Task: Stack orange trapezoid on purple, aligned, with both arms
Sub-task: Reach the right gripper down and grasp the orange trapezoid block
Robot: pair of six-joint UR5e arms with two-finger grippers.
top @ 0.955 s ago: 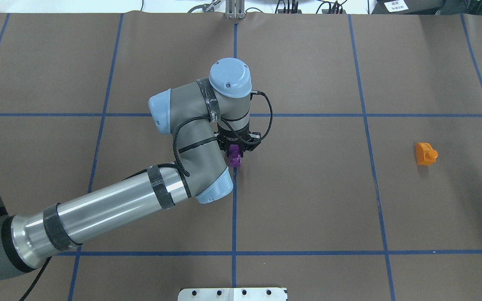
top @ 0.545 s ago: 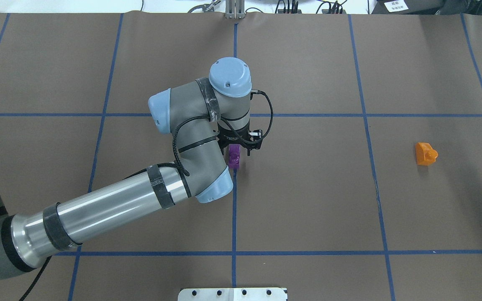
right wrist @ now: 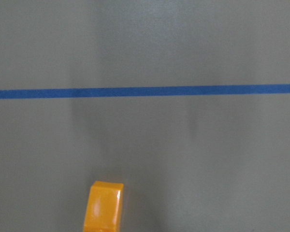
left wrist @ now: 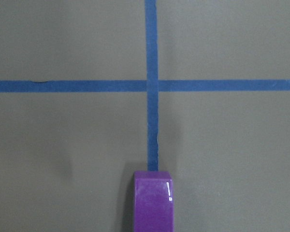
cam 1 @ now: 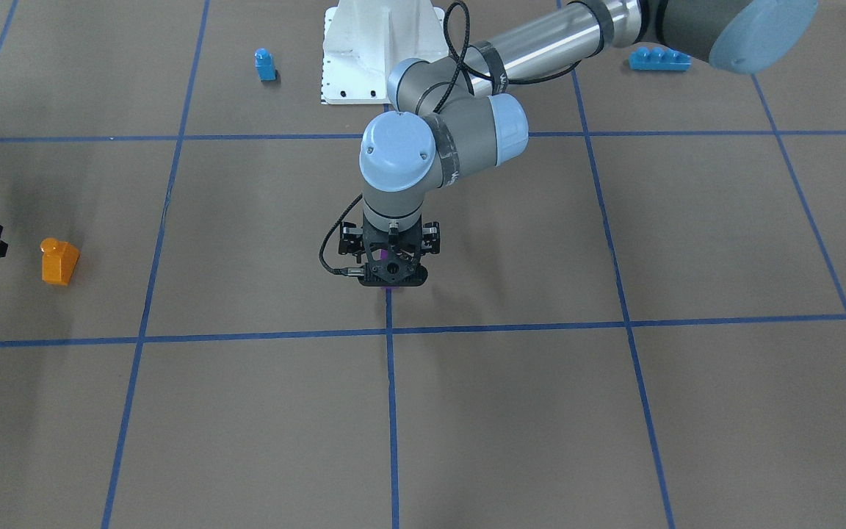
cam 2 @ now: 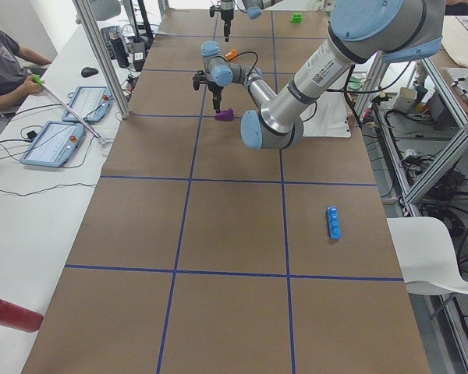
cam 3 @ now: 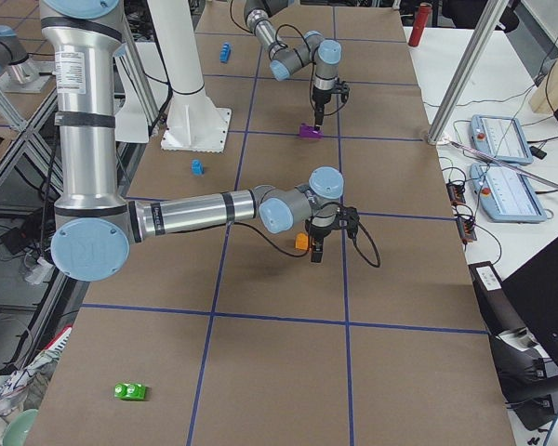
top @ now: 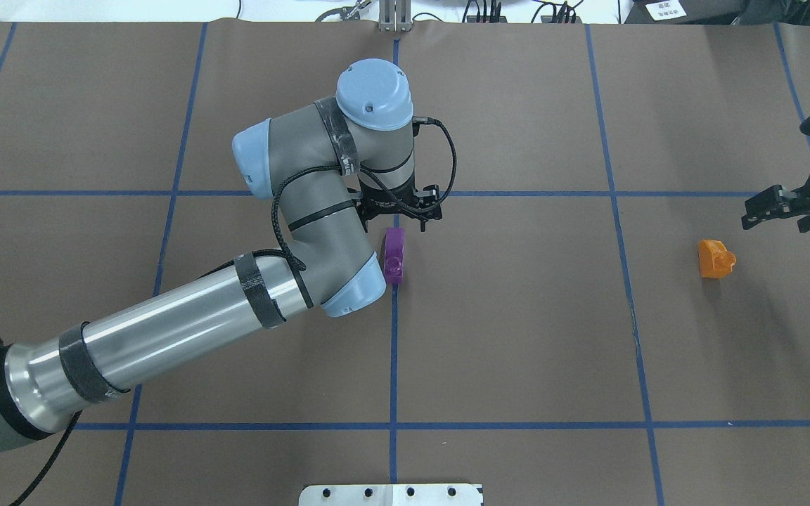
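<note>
Since a second ago my left arm [top: 166,344] has drawn back and up off the purple, and my right arm [cam 3: 195,212], then barely in view, has swung in toward the orange.

I judge the left is pulling clear so the centre of the table stays free for the stack. The left gripper [top: 405,211] holds nothing and hangs just beyond the purple, its jaws apart as far as the overhead view shows. The right gripper [top: 795,204] hovers near the orange, not touching it. Its jaws seem spread for the pick, though the frame edge cuts it off.

The purple [top: 394,254] sits free on the blue tape line [left wrist: 151,125] near a crossing, likely as a centring mark. The orange [top: 716,258] lies well apart, far to my right.

From the front, the left gripper hides nearly all of the purple. Neither wrist view shows any fingertip, and each shows only one end of its brick.
</note>
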